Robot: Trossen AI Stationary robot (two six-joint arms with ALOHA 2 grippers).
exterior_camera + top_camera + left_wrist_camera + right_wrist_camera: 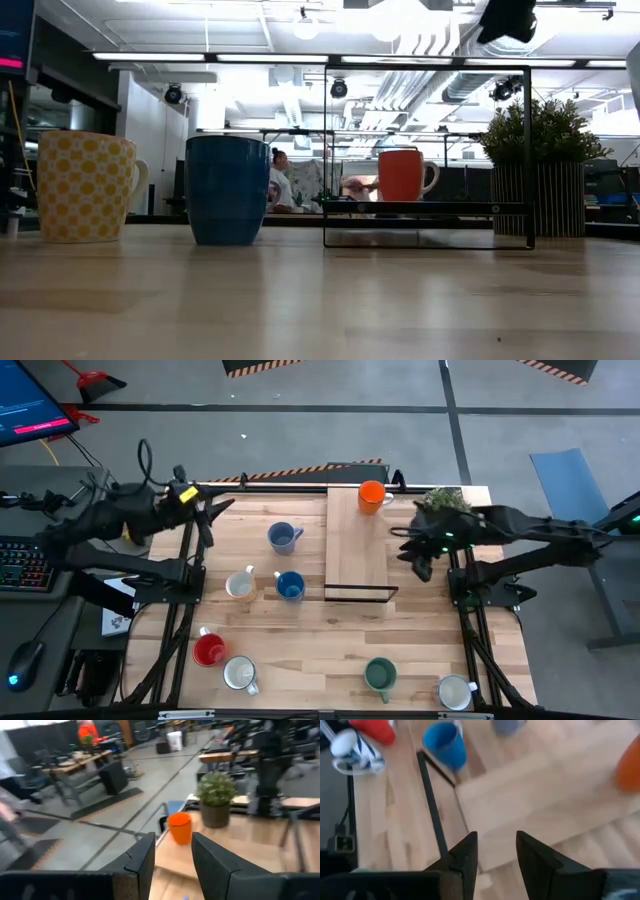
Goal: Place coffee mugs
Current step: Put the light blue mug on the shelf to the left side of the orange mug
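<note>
Eight mugs show in the high view. The orange mug (372, 495) stands upright on the far end of a raised wooden shelf (355, 550). On the table stand the light blue mug (283, 537), dark blue mug (289, 585), cream dotted mug (240, 583), red mug (209, 650), a white mug (240, 673), the green mug (379, 675) and another white mug (455, 692). My left gripper (215, 510) hovers open near the far left, pointing toward the orange mug (179, 827). My right gripper (415, 548) hovers open just right of the shelf, above its edge (470, 805).
A small potted plant (445, 500) stands at the far right, beside the orange mug and close to my right arm. The shelf rests on a black wire frame (430, 208), raised off the table. Bare wood lies between the mug groups at the table's middle.
</note>
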